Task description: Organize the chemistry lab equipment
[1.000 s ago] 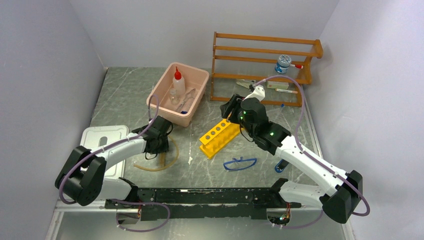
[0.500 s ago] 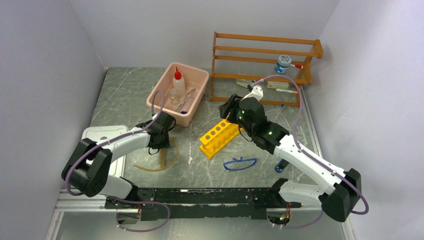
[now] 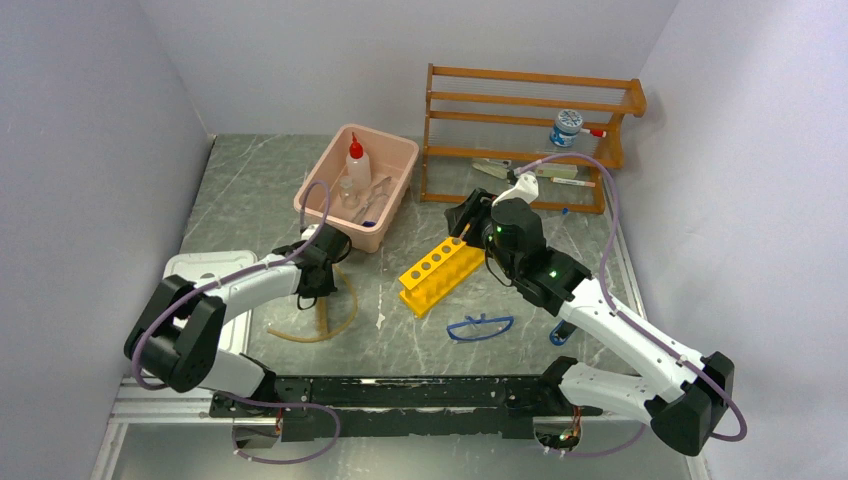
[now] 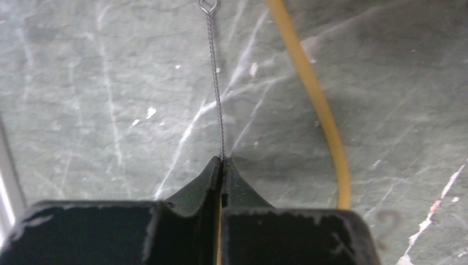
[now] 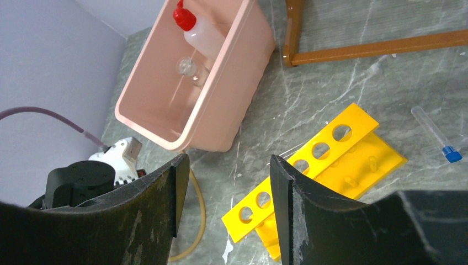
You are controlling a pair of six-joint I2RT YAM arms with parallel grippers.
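Note:
My left gripper (image 4: 222,161) is shut on a thin twisted metal wire (image 4: 215,83) with a loop end, just above the table beside the tan tubing (image 4: 314,94). In the top view it (image 3: 314,284) sits by the tubing loop (image 3: 338,322). My right gripper (image 5: 226,165) is open and empty, held above the yellow holed rack (image 5: 331,149), which lies on the table (image 3: 438,272). A blue-capped tube (image 5: 436,135) lies right of the rack. The red-capped squeeze bottle (image 3: 356,165) and a small clear beaker (image 5: 187,67) are in the pink tub (image 3: 392,160). Blue-framed goggles (image 3: 480,326) lie near the front.
The wooden shelf rack (image 3: 530,110) stands at the back right with a few small items on it. A white lid (image 3: 200,270) lies at the left under my left arm. Walls close in on the left, the right and behind.
My left gripper has moved a little away from me toward the pink tub and has just shut on the wire. My right arm has shifted slightly to the right above the rack.

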